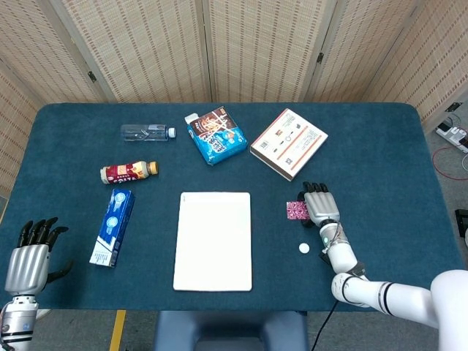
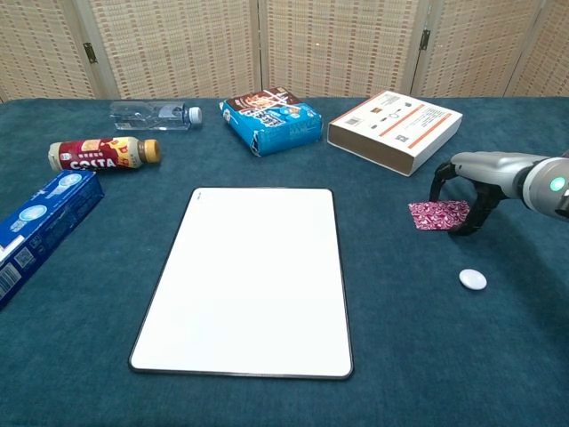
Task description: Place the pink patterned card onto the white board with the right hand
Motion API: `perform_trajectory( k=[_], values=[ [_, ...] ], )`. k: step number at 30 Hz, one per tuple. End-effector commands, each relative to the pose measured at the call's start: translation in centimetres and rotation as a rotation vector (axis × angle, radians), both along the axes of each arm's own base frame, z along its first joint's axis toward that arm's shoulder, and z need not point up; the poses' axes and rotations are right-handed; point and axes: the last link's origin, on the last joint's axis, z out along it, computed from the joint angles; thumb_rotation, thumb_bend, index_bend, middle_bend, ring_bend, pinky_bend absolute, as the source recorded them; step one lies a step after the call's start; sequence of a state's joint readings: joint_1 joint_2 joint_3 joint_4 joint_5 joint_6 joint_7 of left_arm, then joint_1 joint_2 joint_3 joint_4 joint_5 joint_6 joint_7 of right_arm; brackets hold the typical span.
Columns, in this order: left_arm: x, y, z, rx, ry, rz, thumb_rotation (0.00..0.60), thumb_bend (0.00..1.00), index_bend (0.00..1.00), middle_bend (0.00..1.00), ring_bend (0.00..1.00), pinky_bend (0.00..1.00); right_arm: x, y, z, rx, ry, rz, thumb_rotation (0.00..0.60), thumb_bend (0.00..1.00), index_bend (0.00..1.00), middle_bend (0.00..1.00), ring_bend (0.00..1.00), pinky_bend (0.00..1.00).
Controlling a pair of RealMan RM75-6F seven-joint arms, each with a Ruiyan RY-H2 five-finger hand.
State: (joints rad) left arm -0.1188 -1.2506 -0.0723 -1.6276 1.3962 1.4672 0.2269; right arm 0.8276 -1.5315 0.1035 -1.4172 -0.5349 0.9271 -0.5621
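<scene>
The pink patterned card (image 1: pixel 295 210) (image 2: pixel 436 214) lies flat on the blue cloth, to the right of the white board (image 1: pixel 213 240) (image 2: pixel 249 276). My right hand (image 1: pixel 322 206) (image 2: pixel 480 173) arches over the card's right edge, with its fingers curved down to the cloth around the card. In the chest view one finger comes down behind the card and the thumb beside its right corner. I cannot see a firm pinch on the card. My left hand (image 1: pixel 29 263) hangs at the table's near left corner, fingers apart and holding nothing.
A small white disc (image 1: pixel 304 248) (image 2: pixel 473 279) lies just in front of the right hand. A white-and-orange box (image 1: pixel 289 143) (image 2: pixel 396 129) and a blue snack pack (image 1: pixel 216 137) sit behind. A water bottle (image 1: pixel 148 132), a Costa bottle (image 1: pixel 129 171) and a blue toothpaste box (image 1: pixel 112 227) lie to the left.
</scene>
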Motion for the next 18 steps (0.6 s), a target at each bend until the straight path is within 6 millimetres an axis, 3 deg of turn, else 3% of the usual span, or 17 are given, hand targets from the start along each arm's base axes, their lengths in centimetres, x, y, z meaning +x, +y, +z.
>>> perform_trajectory(
  k=[1, 8, 12, 18],
  values=[
    [0.0, 0.0, 0.0, 0.0, 0.001, 0.001, 0.6, 0.27, 0.29, 0.15, 0.11, 0.0, 0.0, 0.0, 0.1, -0.002, -0.003, 0.001, 0.6, 0.33, 0.36, 0.1, 0.0, 0.0],
    [-0.1, -0.1, 0.1, 0.005, 0.001, 0.002, 0.6, 0.27, 0.29, 0.15, 0.11, 0.0, 1.6, 0.4, 1.2, -0.013, -0.039, 0.044, 0.6, 0.33, 0.36, 0.1, 0.0, 0.0],
    [-0.1, -0.2, 0.3, 0.009, 0.002, -0.001, 0.6, 0.27, 0.29, 0.15, 0.11, 0.0, 3.8, 0.9, 1.3, 0.003, -0.083, 0.1, 0.6, 0.33, 0.36, 0.1, 0.0, 0.0],
    [-0.1, -0.3, 0.6, 0.014, 0.008, 0.002, 0.6, 0.27, 0.29, 0.15, 0.11, 0.0, 8.4, 1.4, -0.3, 0.058, -0.113, 0.225, 0.6, 0.33, 0.36, 0.1, 0.0, 0.0]
  ],
)
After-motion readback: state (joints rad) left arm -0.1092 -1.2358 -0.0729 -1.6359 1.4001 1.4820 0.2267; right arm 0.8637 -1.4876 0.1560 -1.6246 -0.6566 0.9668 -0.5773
